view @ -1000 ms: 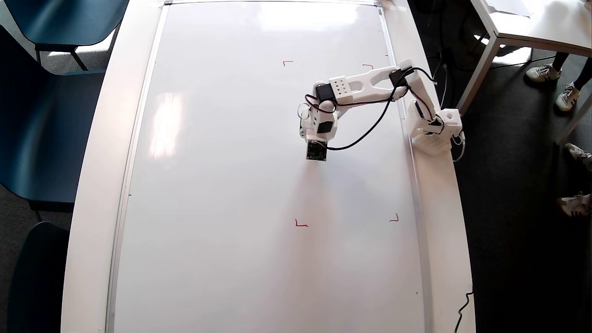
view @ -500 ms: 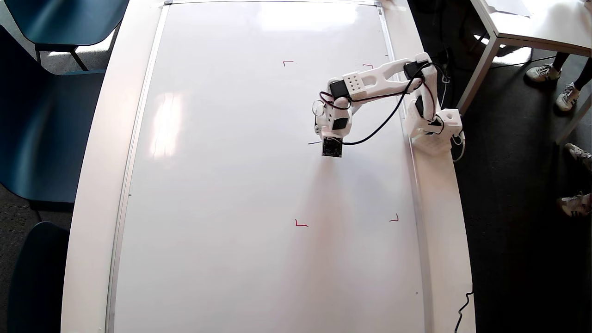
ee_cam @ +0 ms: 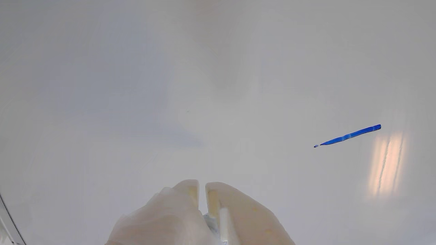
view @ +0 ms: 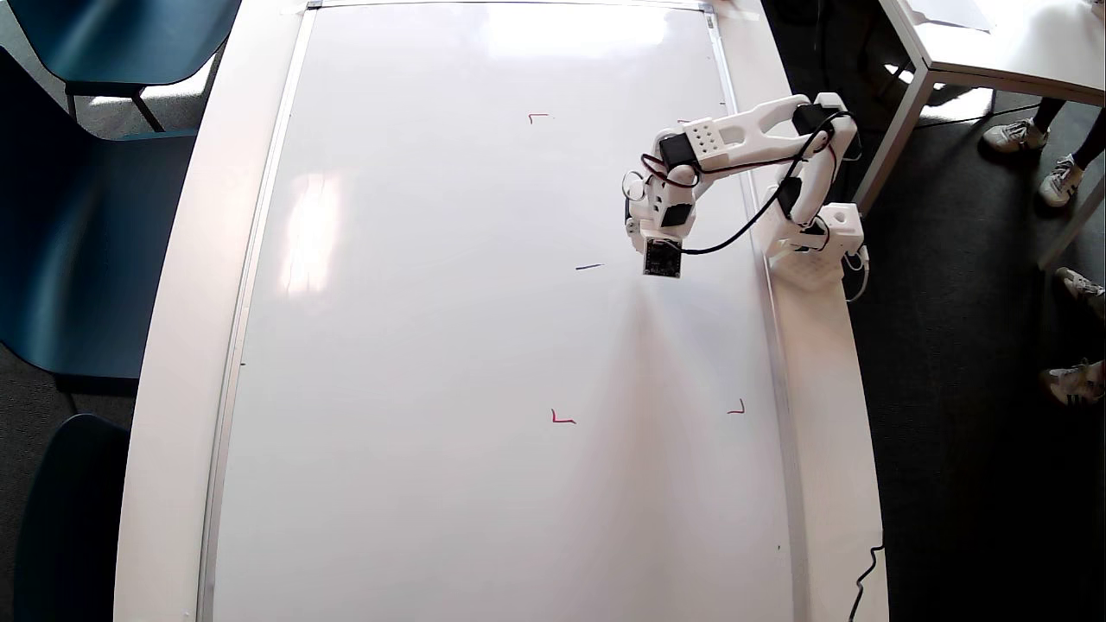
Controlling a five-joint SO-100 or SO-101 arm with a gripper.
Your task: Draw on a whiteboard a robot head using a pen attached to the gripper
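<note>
Only 1 short blue stroke (ee_cam: 347, 135) of the robot head is showing on the whiteboard (view: 432, 345), lying left of my gripper (view: 662, 259) in the overhead view and well apart from it. I am holding my fingers (ee_cam: 235, 207) shut, with no pen between them. I judge the outline barely begun; next I should take the pen and set the tip down at the stroke's end.

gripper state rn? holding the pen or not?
Gripper: jaws closed, only a thin slit between them in the wrist view. The pen can't be made out in either view, and the jaws are not holding it.
</note>
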